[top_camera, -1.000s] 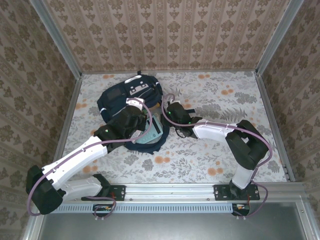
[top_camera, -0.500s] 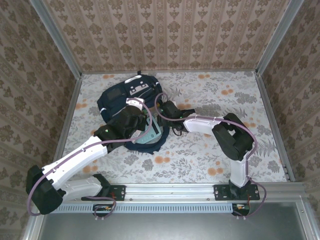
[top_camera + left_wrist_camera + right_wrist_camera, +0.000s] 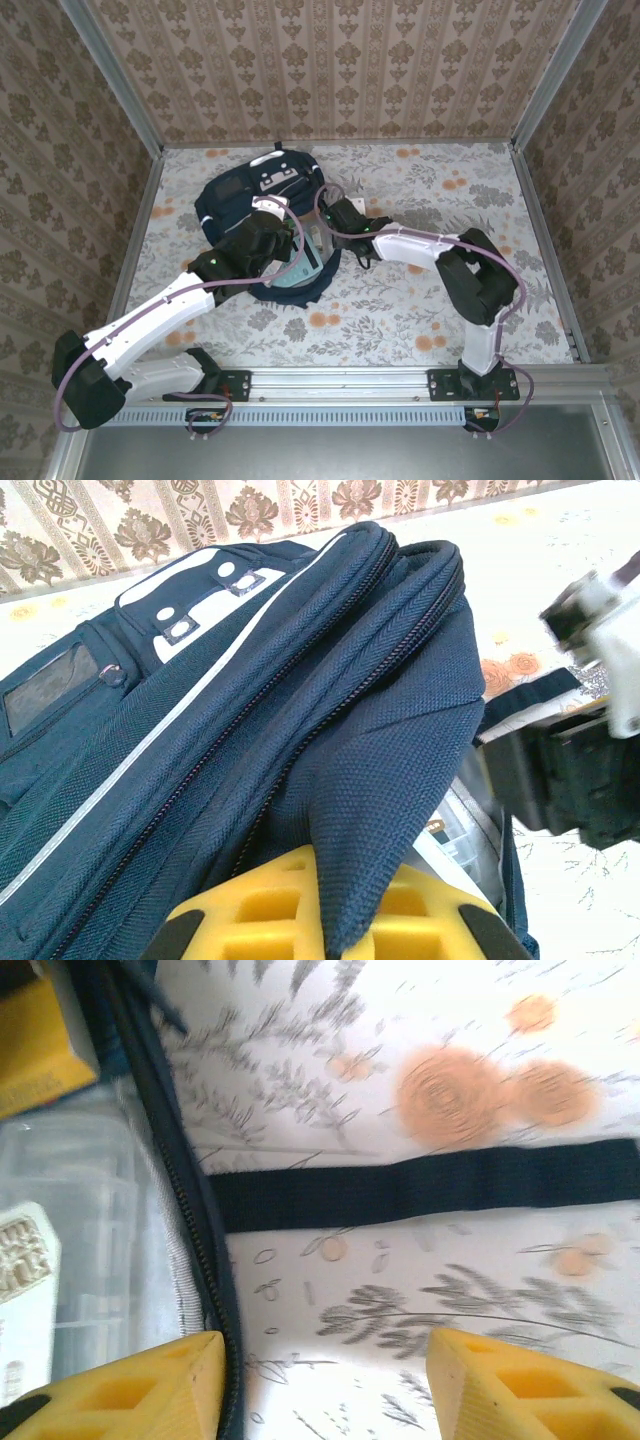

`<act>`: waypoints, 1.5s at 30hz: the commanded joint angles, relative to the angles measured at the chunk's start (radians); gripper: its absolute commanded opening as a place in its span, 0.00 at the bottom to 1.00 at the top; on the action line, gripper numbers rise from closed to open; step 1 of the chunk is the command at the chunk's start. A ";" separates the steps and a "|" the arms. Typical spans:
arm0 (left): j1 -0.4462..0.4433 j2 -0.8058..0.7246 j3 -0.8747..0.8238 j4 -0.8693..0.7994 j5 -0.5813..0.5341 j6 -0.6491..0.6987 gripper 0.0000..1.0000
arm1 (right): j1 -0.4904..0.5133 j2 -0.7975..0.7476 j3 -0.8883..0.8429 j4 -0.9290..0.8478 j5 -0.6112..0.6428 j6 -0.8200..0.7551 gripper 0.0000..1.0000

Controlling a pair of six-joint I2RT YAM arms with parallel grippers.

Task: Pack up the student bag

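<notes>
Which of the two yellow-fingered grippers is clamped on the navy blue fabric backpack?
The left gripper, pinching a flap of the navy backpack; the right gripper hangs open over the floral tablecloth.

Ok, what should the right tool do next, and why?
Probably slide toward the clear plastic box and nudge it deeper into the student bag. The left tool pinches the flap up, the right tool is open over the zipper edge, and the box lies at the opening.

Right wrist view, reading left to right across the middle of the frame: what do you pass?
White printed label → clear plastic → zippered rim of the student bag → dark strap lying flat across the floral tablecloth.
</notes>
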 commanded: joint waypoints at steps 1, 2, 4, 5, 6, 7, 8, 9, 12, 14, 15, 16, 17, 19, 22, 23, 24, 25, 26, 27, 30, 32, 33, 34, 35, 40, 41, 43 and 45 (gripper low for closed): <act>-0.008 -0.033 0.022 0.064 -0.028 -0.008 0.00 | -0.007 -0.098 -0.015 -0.123 0.117 -0.023 0.57; -0.008 -0.032 0.021 0.064 -0.029 -0.010 0.00 | -0.006 -0.119 -0.028 -0.123 0.109 -0.019 0.57; -0.008 -0.033 0.021 0.064 -0.027 -0.010 0.00 | -0.001 -0.164 -0.062 -0.096 0.063 -0.020 0.57; -0.008 -0.033 0.022 0.064 -0.026 -0.009 0.00 | 0.003 -0.183 -0.080 -0.081 0.040 -0.016 0.58; -0.008 -0.032 0.022 0.065 -0.024 -0.010 0.00 | 0.006 -0.193 -0.091 -0.069 0.006 -0.012 0.58; -0.008 -0.031 0.022 0.066 -0.021 -0.009 0.00 | 0.006 -0.198 -0.097 -0.064 -0.021 -0.003 0.59; -0.008 -0.032 0.022 0.066 -0.020 -0.009 0.00 | 0.008 -0.193 -0.101 -0.063 -0.049 0.008 0.59; -0.008 -0.030 0.021 0.065 -0.017 -0.010 0.00 | 0.009 -0.186 -0.100 -0.066 -0.069 0.018 0.59; -0.008 -0.027 0.021 0.068 -0.005 -0.009 0.00 | 0.016 -0.159 -0.103 -0.046 -0.131 0.041 0.59; -0.008 -0.026 0.023 0.069 0.001 -0.009 0.00 | 0.020 -0.141 -0.101 -0.029 -0.166 0.053 0.58; -0.008 -0.024 0.023 0.068 0.003 -0.007 0.00 | 0.023 -0.137 -0.104 -0.012 -0.186 0.059 0.58; -0.007 -0.024 0.023 0.068 0.003 -0.007 0.00 | 0.026 -0.135 -0.110 0.006 -0.200 0.066 0.57; -0.008 -0.024 0.022 0.070 0.003 -0.007 0.00 | 0.026 -0.132 -0.116 0.025 -0.219 0.073 0.57; -0.008 -0.023 0.023 0.070 0.004 -0.007 0.00 | 0.028 -0.117 -0.110 0.043 -0.260 0.089 0.56; -0.007 -0.024 0.024 0.067 0.006 -0.007 0.00 | 0.028 -0.066 -0.080 0.030 -0.289 0.111 0.54; -0.008 -0.026 0.024 0.065 0.006 -0.006 0.00 | 0.028 -0.048 -0.071 0.022 -0.288 0.117 0.52; -0.007 -0.027 0.023 0.065 0.005 -0.007 0.00 | 0.028 -0.032 -0.065 0.019 -0.285 0.124 0.50; -0.007 -0.030 0.023 0.066 0.005 -0.007 0.00 | 0.028 -0.023 -0.064 0.018 -0.285 0.128 0.48; -0.008 -0.031 0.022 0.068 0.005 -0.006 0.00 | 0.028 -0.017 -0.067 0.023 -0.287 0.134 0.46; -0.008 -0.034 0.022 0.068 0.004 -0.006 0.00 | 0.028 -0.012 -0.070 0.027 -0.291 0.138 0.44; -0.008 -0.032 0.021 0.072 0.010 -0.009 0.01 | 0.028 -0.022 -0.078 0.032 -0.295 0.141 0.37; -0.008 -0.029 0.021 0.071 0.013 -0.009 0.00 | 0.028 -0.038 -0.080 0.027 -0.288 0.138 0.27; -0.008 -0.027 0.023 0.070 0.013 -0.009 0.01 | 0.028 -0.050 -0.081 0.024 -0.284 0.136 0.27; -0.008 -0.026 0.022 0.070 0.011 -0.009 0.01 | 0.028 -0.061 -0.083 0.027 -0.281 0.134 0.29; -0.008 -0.026 0.023 0.070 0.011 -0.009 0.01 | 0.028 -0.074 -0.082 0.024 -0.277 0.132 0.35; -0.009 -0.024 0.023 0.072 0.015 -0.010 0.01 | 0.028 -0.085 -0.053 0.009 -0.266 0.134 0.48; -0.008 -0.024 0.023 0.072 0.016 -0.010 0.01 | 0.027 -0.073 -0.042 0.005 -0.265 0.133 0.49; -0.010 -0.026 0.022 0.070 0.015 -0.009 0.01 | 0.028 -0.032 -0.007 -0.019 -0.257 0.133 0.51; -0.010 -0.027 0.022 0.068 0.014 -0.009 0.00 | 0.028 0.012 0.024 -0.043 -0.244 0.129 0.52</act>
